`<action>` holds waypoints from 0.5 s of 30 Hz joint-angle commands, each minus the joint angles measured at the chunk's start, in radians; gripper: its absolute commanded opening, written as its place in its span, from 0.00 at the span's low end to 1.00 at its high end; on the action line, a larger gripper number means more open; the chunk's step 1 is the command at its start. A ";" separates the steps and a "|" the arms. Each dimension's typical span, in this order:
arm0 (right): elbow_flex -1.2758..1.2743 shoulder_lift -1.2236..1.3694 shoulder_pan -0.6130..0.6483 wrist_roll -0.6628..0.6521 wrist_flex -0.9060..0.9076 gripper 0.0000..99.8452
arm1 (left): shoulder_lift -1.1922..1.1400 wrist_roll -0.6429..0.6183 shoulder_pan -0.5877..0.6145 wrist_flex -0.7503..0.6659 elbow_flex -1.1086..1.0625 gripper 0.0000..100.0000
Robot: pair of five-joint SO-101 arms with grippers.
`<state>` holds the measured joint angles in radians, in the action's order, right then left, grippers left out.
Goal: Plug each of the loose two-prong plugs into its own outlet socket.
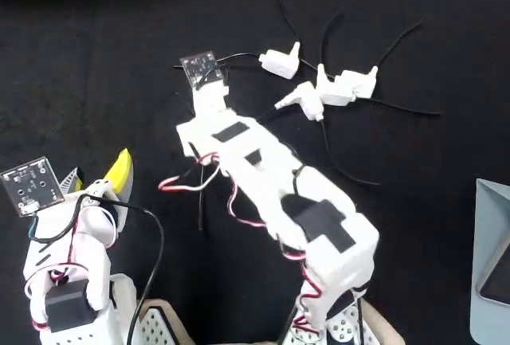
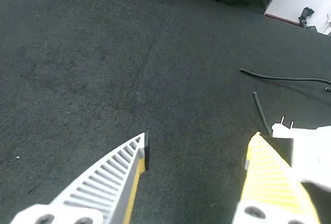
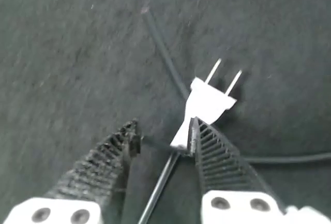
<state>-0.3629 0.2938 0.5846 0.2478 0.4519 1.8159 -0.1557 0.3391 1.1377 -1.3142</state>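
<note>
- The black table (image 1: 80, 58) carried everything. A white cluster (image 1: 343, 86) of plug and socket pieces lay toward its far side, and I couldn't tell which piece was which from up there.
- The right arm (image 1: 263, 170) stretched across the table and ended just beside the white cluster, on the side facing the other arm.
- The left arm (image 1: 72, 257) sat well apart from the white cluster. Its left hand (image 2: 199, 141) had its fingers spread wide over bare cloth, with nothing in it.
- The right hand (image 3: 163, 125) hung low with its fingers apart, straddling the tail end of a loose plug. One finger touched the plug's neck, but it wasn't clamped.
- That two-prong plug (image 3: 209, 100) lay flat on the table near the white cluster, not touching it, prongs pointing away from the right hand.
- Its thin black cable (image 3: 165, 53) ran under the plug and between the fingers.
- My worry: closing from there would probably pinch the skinny neck or the cable rather than the body. The plug could then swivel or squirt out, and the prongs would end up skewed for any socket.
</note>
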 commanded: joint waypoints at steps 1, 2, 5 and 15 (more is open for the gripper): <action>0.110 0.033 -0.054 0.009 -0.017 0.14 | 0.002 0.000 0.004 -0.028 0.007 0.31; 0.114 0.042 -0.057 0.009 -0.017 0.14 | 0.002 0.000 0.004 -0.028 0.007 0.31; 0.131 0.074 -0.058 0.009 -0.017 0.14 | 0.002 0.000 0.004 -0.028 0.007 0.31; 0.231 0.166 -0.075 0.008 0.060 0.01 | 0.002 0.000 0.004 -0.028 0.005 0.31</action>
<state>-0.2048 0.4641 0.5186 0.2478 0.4764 1.8159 -0.1557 0.3391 1.1377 -1.3142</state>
